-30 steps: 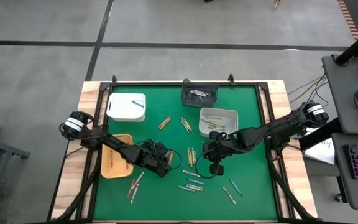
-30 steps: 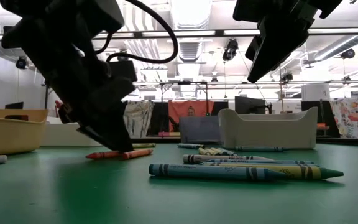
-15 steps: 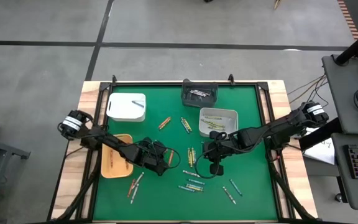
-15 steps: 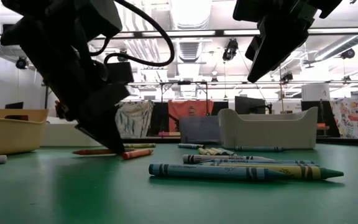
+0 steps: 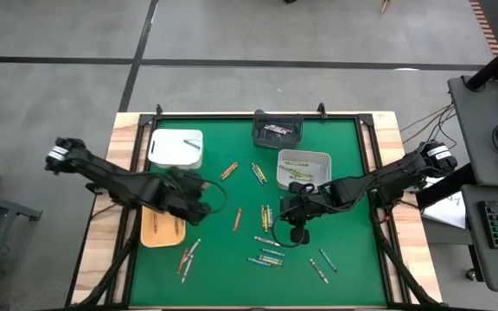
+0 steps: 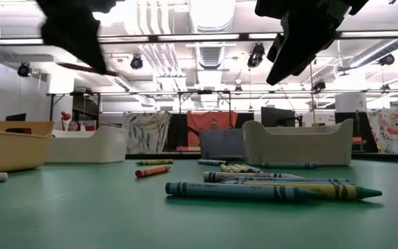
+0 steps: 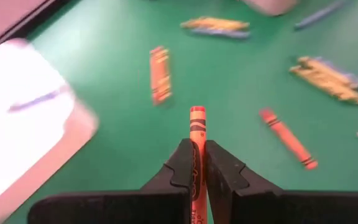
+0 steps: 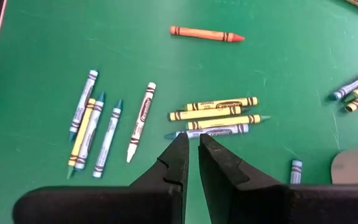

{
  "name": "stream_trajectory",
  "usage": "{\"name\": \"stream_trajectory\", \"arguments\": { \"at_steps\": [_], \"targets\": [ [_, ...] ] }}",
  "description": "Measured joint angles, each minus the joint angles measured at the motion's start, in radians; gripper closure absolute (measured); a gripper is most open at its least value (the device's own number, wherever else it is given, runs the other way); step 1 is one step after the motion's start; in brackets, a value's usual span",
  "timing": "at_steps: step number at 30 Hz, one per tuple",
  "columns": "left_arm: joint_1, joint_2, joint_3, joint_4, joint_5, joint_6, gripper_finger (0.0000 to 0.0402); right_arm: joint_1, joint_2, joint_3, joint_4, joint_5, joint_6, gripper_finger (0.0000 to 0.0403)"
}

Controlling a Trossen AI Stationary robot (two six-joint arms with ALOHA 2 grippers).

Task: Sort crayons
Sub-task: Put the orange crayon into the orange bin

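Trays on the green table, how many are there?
4: a white tray at the back left, a dark tray at the back middle, a grey tray right of centre, and a tan tray at the left edge. None seems hidden.

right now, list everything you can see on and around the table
crayons: about twenty, red-orange, yellow, green-blue, white, scattered on the mat's middle and near side
held crayon: one, orange, in the left gripper
table: one, green mat, wood edges
white tray: one, far left
dark tray: one, far middle
grey tray: one, right of centre, holds crayons
tan tray: one, left edge
left gripper: shut on the crayon, lifted, beside the tan tray
right gripper: shut, empty, above the middle crayons
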Motion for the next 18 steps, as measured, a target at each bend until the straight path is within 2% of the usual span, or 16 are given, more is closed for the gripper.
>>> {"name": "stream_trajectory", "arguments": {
  "at_steps": [2, 7, 11, 18],
  "targets": [
    [-0.01, -0.045, 0.004, -0.139, 0.022, -0.095, 0.0401, 0.0, 0.0, 0.0, 0.003, 0.0, -0.01, 0.0376],
    [-0.027, -0.093, -0.003, -0.4, 0.159, -0.327, 0.0401, 0.0, 0.0, 0.0, 0.011, 0.016, -0.026, 0.0376],
    [-0.042, -0.085, -0.017, -0.422, 0.3, -0.36, 0.0401, 0.0, 0.0, 0.0, 0.011, 0.028, -0.028, 0.0376],
    [-0.048, -0.002, -0.091, -0.423, 0.522, -0.364, 0.0401, 0.0, 0.001, 0.0, 0.011, 0.034, -0.039, 0.0376]
  ]
}}
